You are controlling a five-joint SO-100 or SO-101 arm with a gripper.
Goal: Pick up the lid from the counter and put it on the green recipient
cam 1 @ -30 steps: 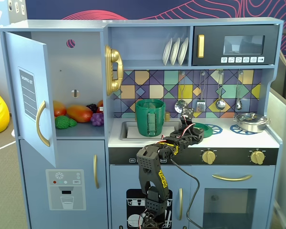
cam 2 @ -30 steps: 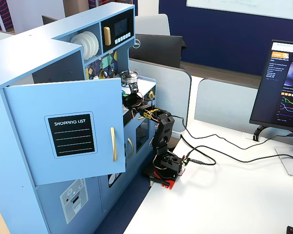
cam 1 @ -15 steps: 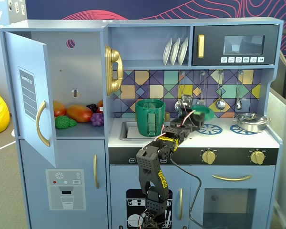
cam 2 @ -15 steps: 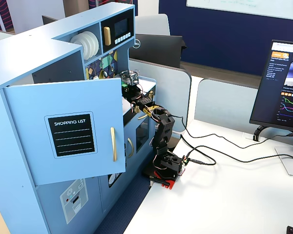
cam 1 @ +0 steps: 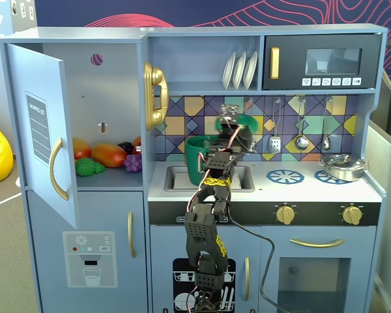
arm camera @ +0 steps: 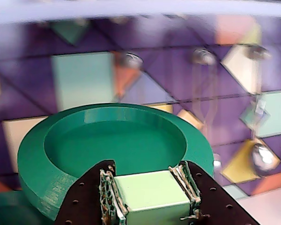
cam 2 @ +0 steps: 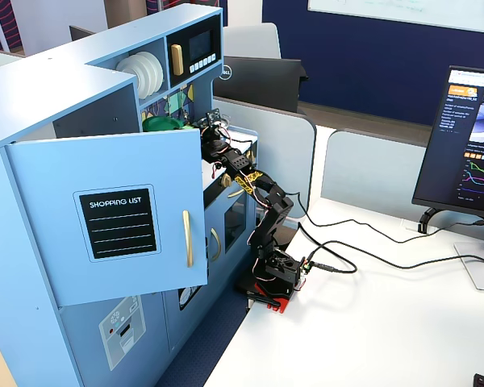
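Note:
The lid [arm camera: 112,140] is a round dark green disc with a raised rim and a pale green block knob [arm camera: 152,194]. My gripper [arm camera: 147,172] is shut on that knob and holds the lid in the air in front of the tiled back wall. In a fixed view the lid [cam 1: 249,121] hangs above and to the right of the green recipient [cam 1: 197,160], a tall dark green pot standing at the sink; my gripper [cam 1: 233,128] is just above the pot's right rim. In another fixed view the lid [cam 2: 163,124] shows under the upper shelf, with my gripper [cam 2: 202,129] beside it.
A silver pan [cam 1: 342,167] sits on the right burner, beside a blue burner print [cam 1: 285,176]. Utensils [cam 1: 301,138] hang on the back wall. The fridge door [cam 1: 42,143] stands open, with play food [cam 1: 107,155] on its shelf. A gold phone [cam 1: 155,98] hangs left of the pot.

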